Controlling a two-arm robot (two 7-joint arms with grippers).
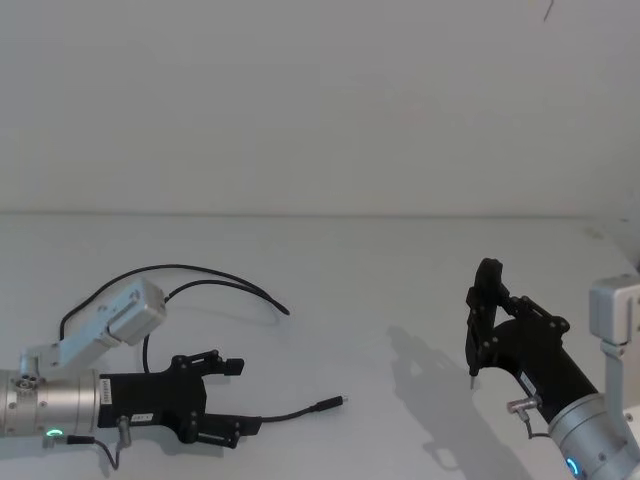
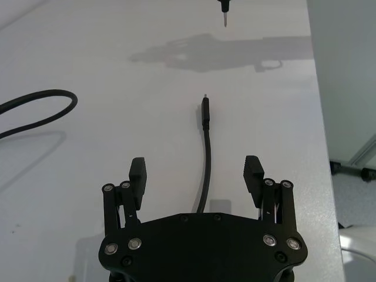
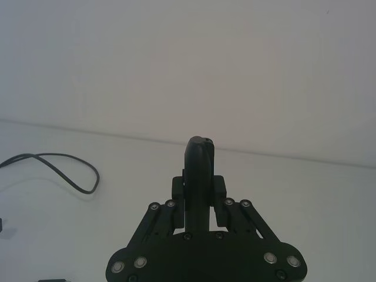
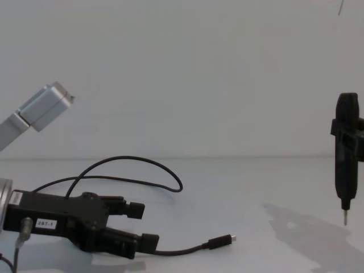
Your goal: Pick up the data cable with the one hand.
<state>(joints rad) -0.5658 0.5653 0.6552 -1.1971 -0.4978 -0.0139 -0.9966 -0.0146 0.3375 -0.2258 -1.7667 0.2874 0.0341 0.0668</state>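
My left gripper [image 1: 243, 396] lies low over the white desk [image 1: 400, 280] with its fingers [image 2: 138, 174] spread wide and nothing clamped between them. In the left wrist view the data cable [image 2: 207, 147] runs straight down the gap between the two fingers and on under the palm, so I judge the approach done and the grasp itself not yet made. What is left is to close on the cord and lift it. I cannot tell whether the fingertips are touching the desk or hanging just above it.

The cable's plug end rests flat on the desk just ahead of the left gripper, pointing toward the right arm. Farther back, the rest of the cord swings in a long loose loop behind the gripper.

The cord is thin, round and black with a rubbery look, and it bends easily. It ends in a small flat black plug with a silver tip. The desk is smooth, matte and pale, so the cord stands out sharply. The fingers are hard black blocks on linkage bars with silver rivets.

My right gripper [image 1: 490, 325] is held up well apart on the right, closed around a pen-shaped tool [image 4: 346, 159] with a metal tip pointing down.
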